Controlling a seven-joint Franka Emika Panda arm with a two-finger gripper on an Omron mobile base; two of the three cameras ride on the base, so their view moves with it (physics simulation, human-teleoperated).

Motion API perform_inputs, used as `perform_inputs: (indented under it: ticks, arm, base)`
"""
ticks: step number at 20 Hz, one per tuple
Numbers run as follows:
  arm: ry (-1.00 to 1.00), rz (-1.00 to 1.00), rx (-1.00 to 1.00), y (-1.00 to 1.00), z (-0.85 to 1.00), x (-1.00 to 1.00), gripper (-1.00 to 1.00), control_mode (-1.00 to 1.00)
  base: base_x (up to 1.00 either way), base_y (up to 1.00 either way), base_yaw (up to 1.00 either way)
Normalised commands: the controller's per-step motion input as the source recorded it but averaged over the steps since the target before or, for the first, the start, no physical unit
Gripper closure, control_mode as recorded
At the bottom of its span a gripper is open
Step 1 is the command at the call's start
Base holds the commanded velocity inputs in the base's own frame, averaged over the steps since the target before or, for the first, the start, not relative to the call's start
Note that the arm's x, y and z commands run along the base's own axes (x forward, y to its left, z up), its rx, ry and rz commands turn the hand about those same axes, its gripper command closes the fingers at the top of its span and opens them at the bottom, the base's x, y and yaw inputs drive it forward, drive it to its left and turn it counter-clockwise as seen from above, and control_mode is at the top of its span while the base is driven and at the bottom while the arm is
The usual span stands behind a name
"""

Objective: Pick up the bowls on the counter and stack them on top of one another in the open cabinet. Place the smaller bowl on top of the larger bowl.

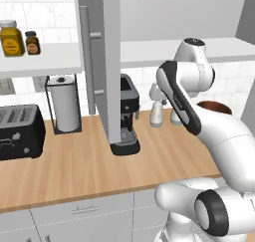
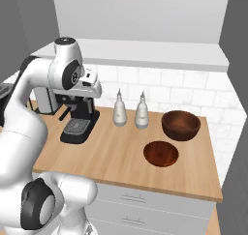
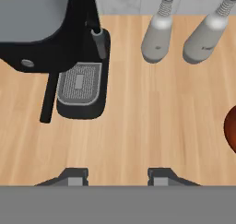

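Gripper point(image 3: 116, 177) up over bare counter point(image 3: 138, 126), looking straight down; two dark finger tips point(image 3: 73, 176) apart with wood grain visible between them, jaws part-open, nothing held, nothing touched

Below and ahead in hand view: coffee machine point(image 3: 50, 38) at upper left, its grated drip tray point(image 3: 80, 82) on the wood; two white bottles point(image 3: 156, 38) side by side at upper right against the tiled wall. Dark reddish-brown rim of one bowl just entering at the right edge, well off from the finger tips

Right base view: two bowls on the counter, right of the bottles. Larger bowl point(image 2: 180, 124), deep, nearer the wall. Smaller bowl point(image 2: 161, 153), shallow, in front of it toward the counter edge. Close together; touching or not, cannot tell. Both upright, both empty. Hand mounted at the wrist in front of the coffee machine, well left of both bowls

Left base view: larger bowl partly visible behind the forearm. Open cabinet point(image 1: 164, 52) above the counter, pale shelf floor, plain grey back, tall grey door point(image 1: 107, 61) swung out with long vertical bar handle point(image 1: 85, 59). Left of the door: white shelf with two amber jars point(image 1: 12, 38), paper towel holder point(image 1: 64, 104) and black toaster point(image 1: 20, 131) on the counter below

Neither bowl stacked yet
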Motion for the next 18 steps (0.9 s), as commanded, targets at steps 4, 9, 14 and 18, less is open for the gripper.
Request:
perform_inputs:
  ticks: [4, 9, 14, 18]
  arm:
    - [0.00, 0.00, 0.00, -0.33, -0.10, 0.00, -1.00, -1.00]
    - [0.00, 0.00, -0.03, -1.00, -0.23, 0.02, -1.00, -1.00]
    - [0.00, 0.00, -0.04, -1.00, -0.30, 0.03, -1.00, -1.00]
    - [0.00, 0.00, -0.14, -1.00, -0.60, 0.00, -1.00, -1.00]
  base:
    - [0.00, 0.00, 0.00]
    - [0.00, 0.00, 0.00]
    - [0.00, 0.00, 0.00]
    - [0.00, 0.00, 0.00]
